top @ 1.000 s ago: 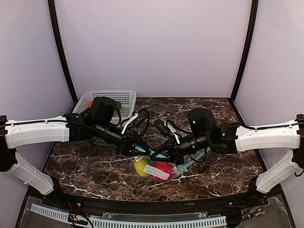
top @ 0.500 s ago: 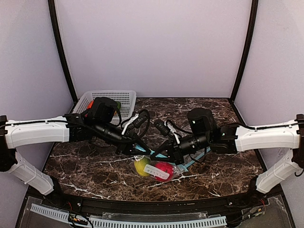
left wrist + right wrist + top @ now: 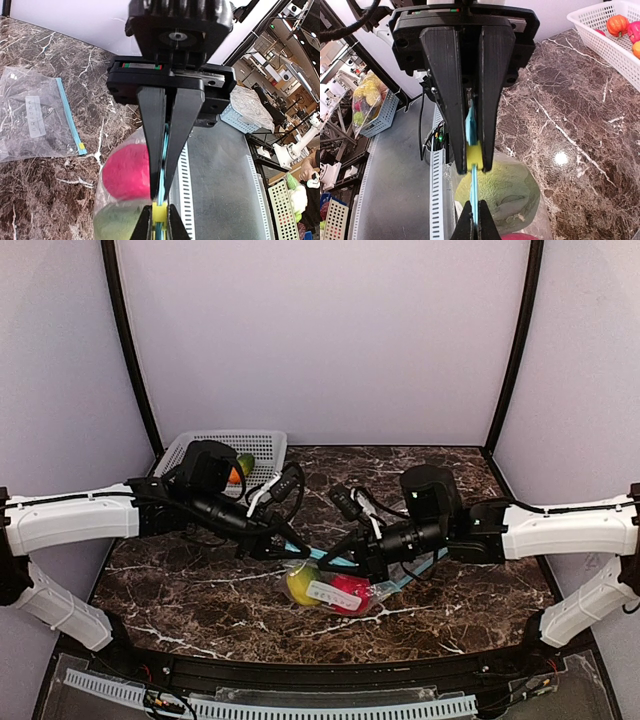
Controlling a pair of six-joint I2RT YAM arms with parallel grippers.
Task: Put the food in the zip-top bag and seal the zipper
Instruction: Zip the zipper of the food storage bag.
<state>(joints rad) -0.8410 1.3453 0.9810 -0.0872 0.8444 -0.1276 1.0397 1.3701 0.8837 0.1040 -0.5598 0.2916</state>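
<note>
The zip-top bag (image 3: 345, 592) lies at the table's middle front with the food in it: a yellow-green fruit (image 3: 301, 586) and a red one (image 3: 350, 592). My left gripper (image 3: 297, 549) is shut on the bag's yellow zipper slider. The left wrist view shows its tips (image 3: 161, 192) pinching the slider by the green fruit. My right gripper (image 3: 360, 565) faces it, tip to tip. It is shut (image 3: 474, 162) on the blue zipper strip, with the red fruit just below.
A white mesh basket (image 3: 262, 443) stands at the back left with more fruit (image 3: 240, 467) in it, and it shows again in the right wrist view (image 3: 600, 37). A second, empty zip bag (image 3: 35, 120) lies flat on the marble beside the filled one.
My left gripper has shut on the zipper slider and its arm has drawn slightly left, uncovering fruit in the basket. The bag shifted a little. The right gripper stays shut.
</note>
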